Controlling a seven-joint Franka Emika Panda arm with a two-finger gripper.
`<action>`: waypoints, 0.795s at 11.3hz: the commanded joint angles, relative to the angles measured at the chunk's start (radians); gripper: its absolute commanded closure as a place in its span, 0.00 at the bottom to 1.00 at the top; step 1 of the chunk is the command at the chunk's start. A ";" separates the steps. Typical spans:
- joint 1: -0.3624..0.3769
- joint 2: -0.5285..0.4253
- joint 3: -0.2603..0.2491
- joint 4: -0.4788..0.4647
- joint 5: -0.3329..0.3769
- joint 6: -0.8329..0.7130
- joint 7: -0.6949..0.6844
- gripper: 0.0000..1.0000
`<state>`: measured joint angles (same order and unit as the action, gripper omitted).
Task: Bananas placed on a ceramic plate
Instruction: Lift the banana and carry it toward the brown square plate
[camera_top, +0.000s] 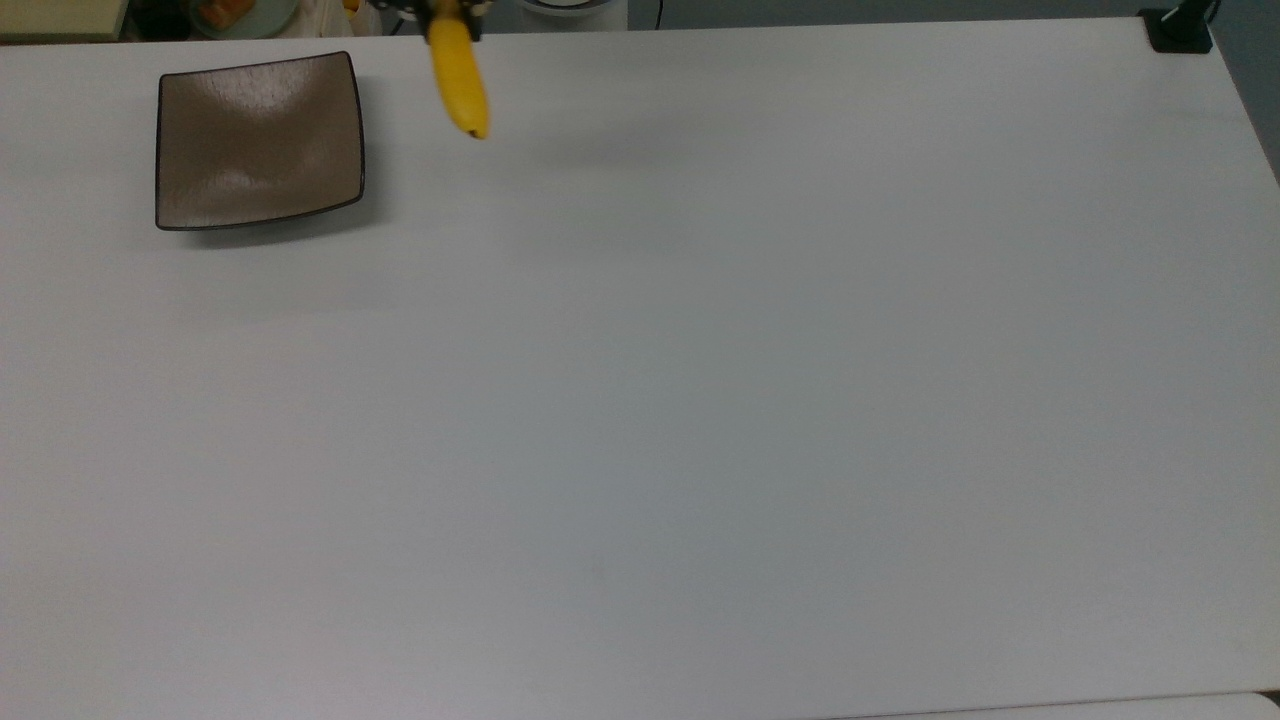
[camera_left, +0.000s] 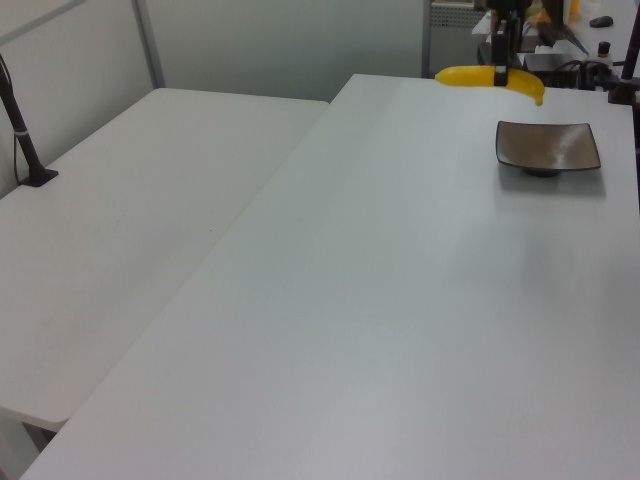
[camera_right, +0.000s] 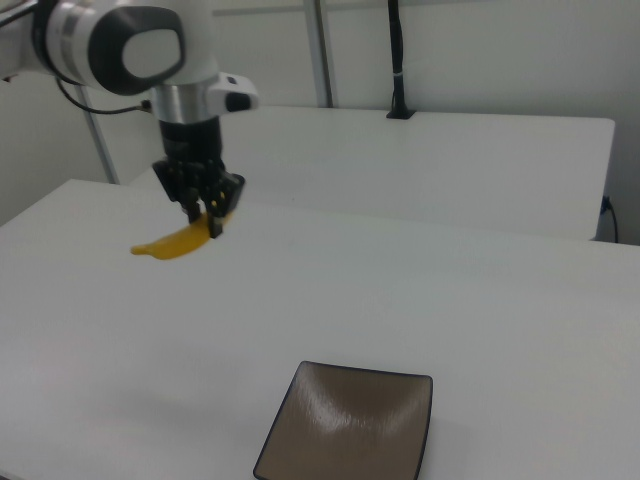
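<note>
I've got the gripper (camera_right: 210, 222) clamped mid-length on the banana (camera_right: 176, 243); looks light, stiff, slick; plate (camera_right: 350, 424) sits apart.

A wide white table (camera_left: 400, 300) fills the room's middle. A second white table (camera_left: 130, 210) stands just beside it at nine o'clock in the left view. Pale walls (camera_left: 280, 40) rise behind.
</note>
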<state>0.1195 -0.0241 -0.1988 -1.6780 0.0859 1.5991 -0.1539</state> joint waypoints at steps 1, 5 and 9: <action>-0.052 -0.017 -0.088 -0.098 0.014 0.025 -0.087 1.00; -0.196 0.004 -0.102 -0.178 0.011 0.082 -0.102 1.00; -0.297 0.012 -0.102 -0.282 0.014 0.217 -0.101 1.00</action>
<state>-0.1452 0.0017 -0.3047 -1.8890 0.0858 1.7274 -0.2476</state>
